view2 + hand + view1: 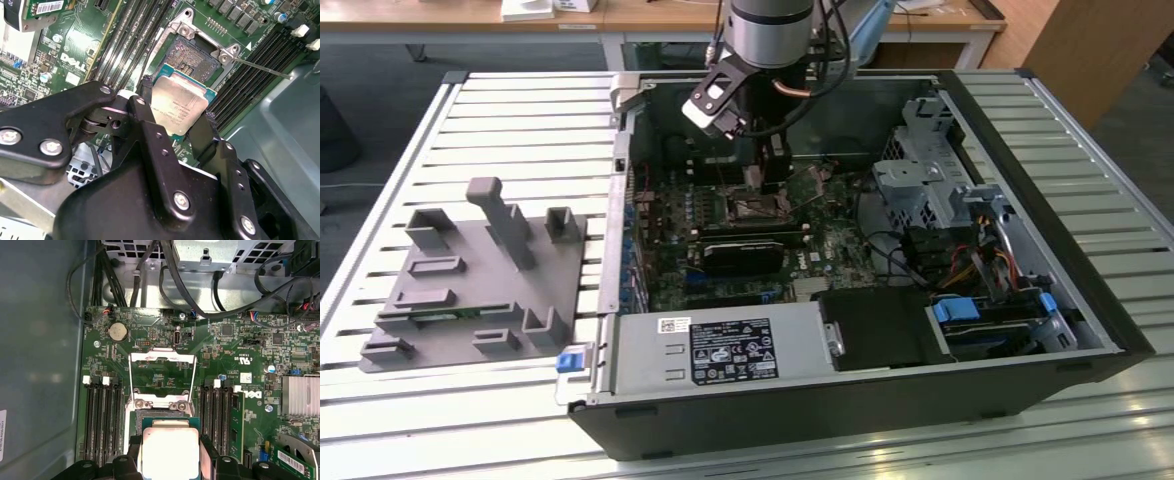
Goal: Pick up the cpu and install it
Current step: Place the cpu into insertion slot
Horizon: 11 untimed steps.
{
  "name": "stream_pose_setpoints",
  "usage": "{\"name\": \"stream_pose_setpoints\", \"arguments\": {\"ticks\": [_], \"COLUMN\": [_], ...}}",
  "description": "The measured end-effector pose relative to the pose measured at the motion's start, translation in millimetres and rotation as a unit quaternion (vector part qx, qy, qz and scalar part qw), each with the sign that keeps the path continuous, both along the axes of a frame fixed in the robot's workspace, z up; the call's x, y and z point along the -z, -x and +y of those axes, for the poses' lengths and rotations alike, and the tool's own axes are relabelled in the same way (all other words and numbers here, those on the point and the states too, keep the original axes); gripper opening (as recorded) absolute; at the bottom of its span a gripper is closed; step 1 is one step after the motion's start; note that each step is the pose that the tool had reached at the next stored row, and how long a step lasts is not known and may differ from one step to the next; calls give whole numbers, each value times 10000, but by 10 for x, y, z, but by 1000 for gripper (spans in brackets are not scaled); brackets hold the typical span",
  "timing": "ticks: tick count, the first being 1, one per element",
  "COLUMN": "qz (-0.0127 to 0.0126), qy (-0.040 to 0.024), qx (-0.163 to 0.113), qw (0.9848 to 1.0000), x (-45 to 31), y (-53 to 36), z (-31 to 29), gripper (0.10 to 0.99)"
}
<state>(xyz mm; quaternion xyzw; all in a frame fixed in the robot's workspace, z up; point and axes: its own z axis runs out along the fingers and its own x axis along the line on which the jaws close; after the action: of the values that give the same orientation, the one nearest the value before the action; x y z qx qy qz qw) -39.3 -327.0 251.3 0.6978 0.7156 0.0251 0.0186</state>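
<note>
So, I've got the cpu pinched by its edges between the fingers, with the open socket just beyond the fingertips. I'd want it dead level, corners squared, zero pressing force.

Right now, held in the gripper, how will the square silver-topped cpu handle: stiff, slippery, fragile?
Likely stiff: the flat square silver-topped cpu shows no bend in the gripper. Probably slippery: smooth metal lid, pinched at thin edges. Likely light, being thin.
</note>
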Motion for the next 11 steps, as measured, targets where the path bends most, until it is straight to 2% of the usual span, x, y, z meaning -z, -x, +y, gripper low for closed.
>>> {"name": "stream_pose_setpoints", "arguments": {"ticks": [11], "qz": [0], "qy": [0], "qx": [0], "qw": [10000], "x": [21], "y": [0], "z": [0], "gripper": [541]}}
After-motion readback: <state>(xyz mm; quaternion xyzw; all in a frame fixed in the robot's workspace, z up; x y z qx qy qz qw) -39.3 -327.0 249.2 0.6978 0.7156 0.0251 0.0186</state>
